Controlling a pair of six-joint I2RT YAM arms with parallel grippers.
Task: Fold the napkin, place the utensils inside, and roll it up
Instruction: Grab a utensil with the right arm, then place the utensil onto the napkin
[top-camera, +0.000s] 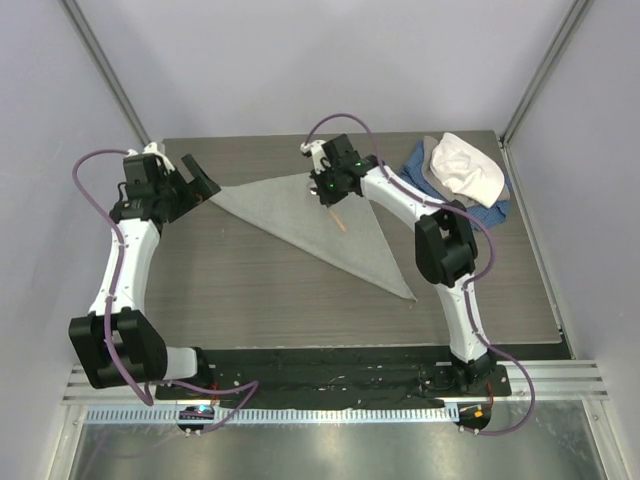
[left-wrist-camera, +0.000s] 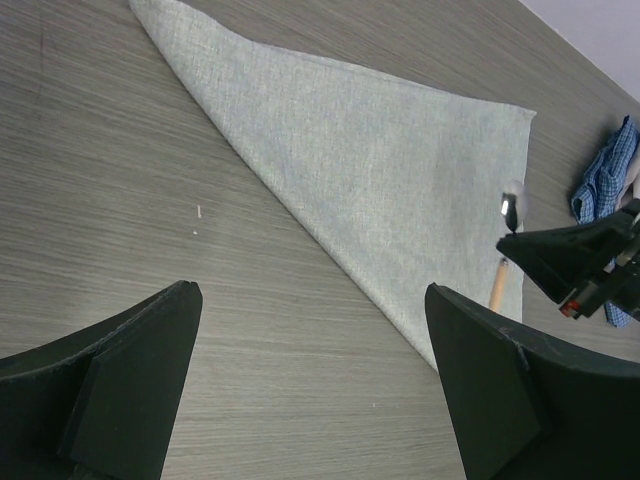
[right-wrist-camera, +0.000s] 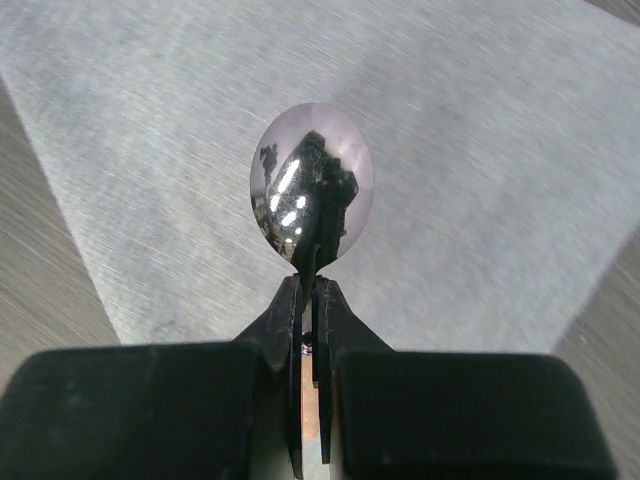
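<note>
Right wrist — spoon (right-wrist-camera: 311, 185) in right pincer (right-wrist-camera: 308, 300)

One light grey triangular fabric napkin (top-camera: 300, 210); one spoon (right-wrist-camera: 312, 185), metal bowl, wooden handle; three heaped cloths (top-camera: 468, 168): blue checked, grey, white.

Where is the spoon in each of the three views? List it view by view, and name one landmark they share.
Top external: spoon at upper centre, over the napkin.
Left wrist: right edge, mid-height, at the napkin's border.
Right wrist: centre, bowl upward, neck pinched by the right fingers.
Shared landmark: the grey triangular napkin.
</note>
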